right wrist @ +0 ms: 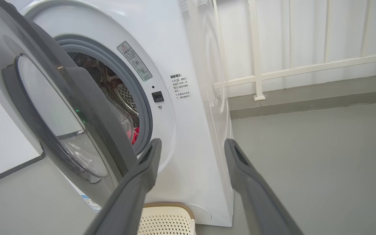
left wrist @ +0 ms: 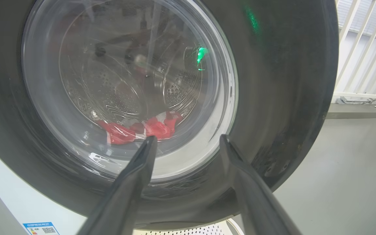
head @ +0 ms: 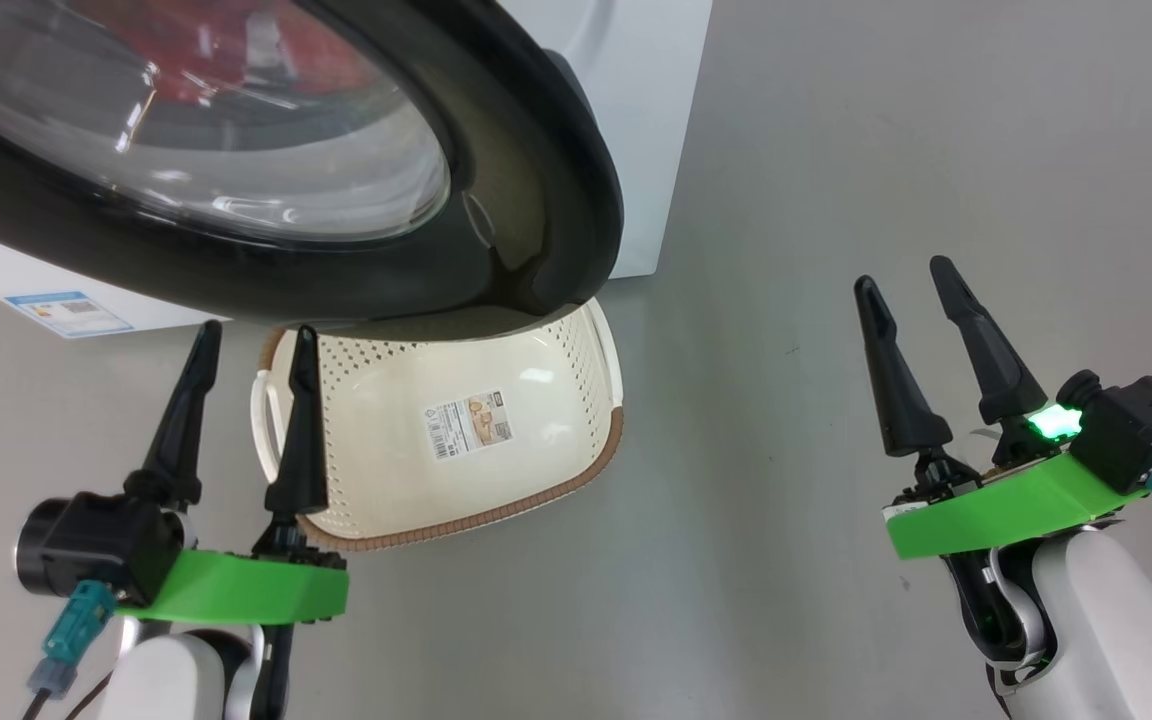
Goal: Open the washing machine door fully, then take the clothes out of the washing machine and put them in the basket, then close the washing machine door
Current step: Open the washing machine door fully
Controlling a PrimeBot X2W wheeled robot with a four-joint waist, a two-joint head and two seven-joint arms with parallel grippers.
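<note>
The washing machine door [head: 496,150] with its glossy black rim and glass bowl stands partly open, swung out over the basket [head: 536,440]. Red clothes [left wrist: 135,130] lie in the steel drum, seen through the glass in the left wrist view, and a red scrap [right wrist: 135,135] shows through the door gap. The white washing machine [right wrist: 188,130] shows its grey rubber ring. My left gripper [head: 254,340] is open at the basket's left side, below the door. My right gripper [head: 904,275] is open over bare floor to the right. The cream basket [right wrist: 165,222] is empty, a paper label on its bottom.
A white railing [right wrist: 256,65] and a low grey kerb run behind the machine on the right. An energy label [head: 71,312] sticks to the machine's lower front. Grey floor [head: 836,150] spreads to the right of the machine and the basket.
</note>
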